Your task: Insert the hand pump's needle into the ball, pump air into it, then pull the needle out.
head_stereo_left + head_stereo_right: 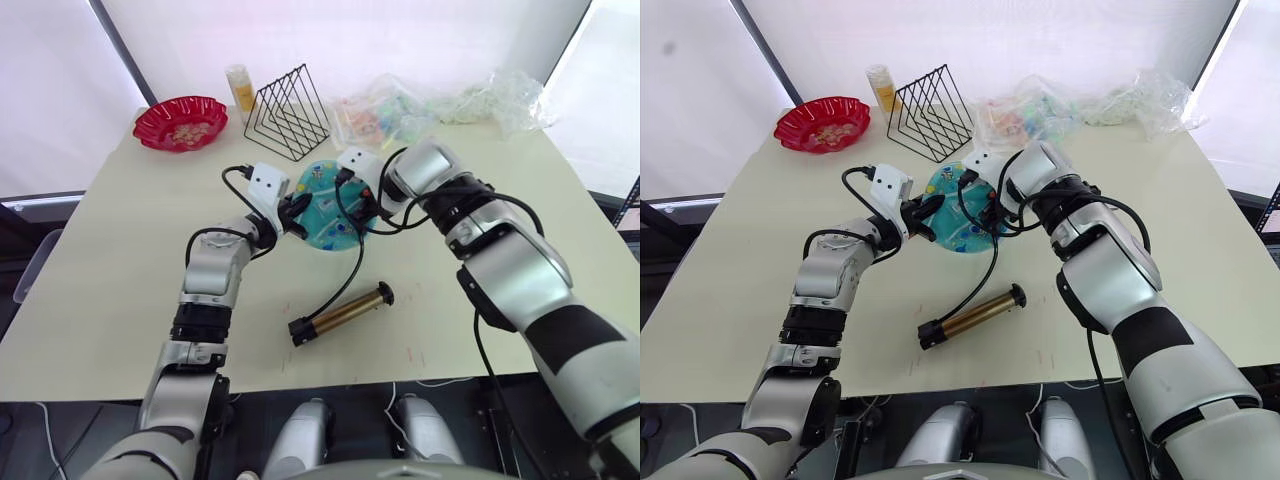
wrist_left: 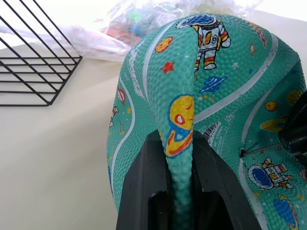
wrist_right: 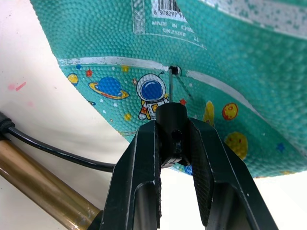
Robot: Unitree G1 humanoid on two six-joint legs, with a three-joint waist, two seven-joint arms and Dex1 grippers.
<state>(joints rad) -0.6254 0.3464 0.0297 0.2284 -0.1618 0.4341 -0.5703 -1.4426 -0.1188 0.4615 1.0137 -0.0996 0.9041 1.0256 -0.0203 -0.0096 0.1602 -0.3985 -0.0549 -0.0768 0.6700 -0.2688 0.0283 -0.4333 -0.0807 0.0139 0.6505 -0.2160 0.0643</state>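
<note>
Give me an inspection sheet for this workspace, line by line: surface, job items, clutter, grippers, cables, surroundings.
Surface: pale table, faint red marks.
Job's things: flat ball; hand pump lying in front of it; needle tip at the valve.
Clutter: red bowl, wire rack, yellow container, plastic bags.
Grippers: left gripper shut on ball's fold; right gripper shut on hose tip.
Cables: black hose curves from pump.
Surroundings: white curtains.

Red scalloped bowl (image 1: pixel 181 122) at far left corner of cream table (image 1: pixel 110 290), small contents inside. Yellow bottle (image 1: pixel 240 90) just beside black wire rack (image 1: pixel 289 113). Crumpled clear plastic bags (image 1: pixel 440 105) along far edge.
</note>
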